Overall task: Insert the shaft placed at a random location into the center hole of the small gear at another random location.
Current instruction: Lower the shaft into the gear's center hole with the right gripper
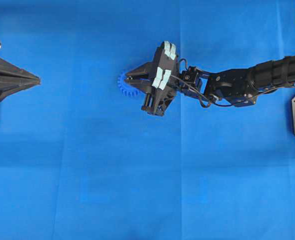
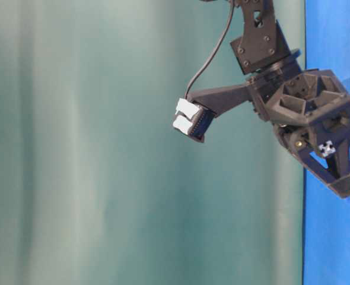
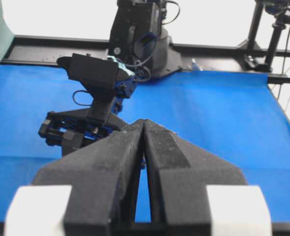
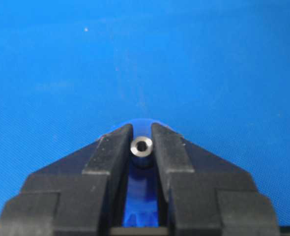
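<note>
Both fingers (image 4: 167,147) pinch shaft (image 4: 141,146) over small gear (image 1: 125,86).

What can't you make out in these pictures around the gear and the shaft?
- Center hole: hidden in every view by the right claw and shaft.
- Small gear: mostly under the claw overhead; cut off by the edge at table level.
- Shaft's lower end: hidden between the fingers.

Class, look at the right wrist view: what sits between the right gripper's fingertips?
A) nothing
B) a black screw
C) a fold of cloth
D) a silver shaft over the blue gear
D: the right gripper pinches the shiny ringed shaft, with the small gear showing blue beneath it.
</note>
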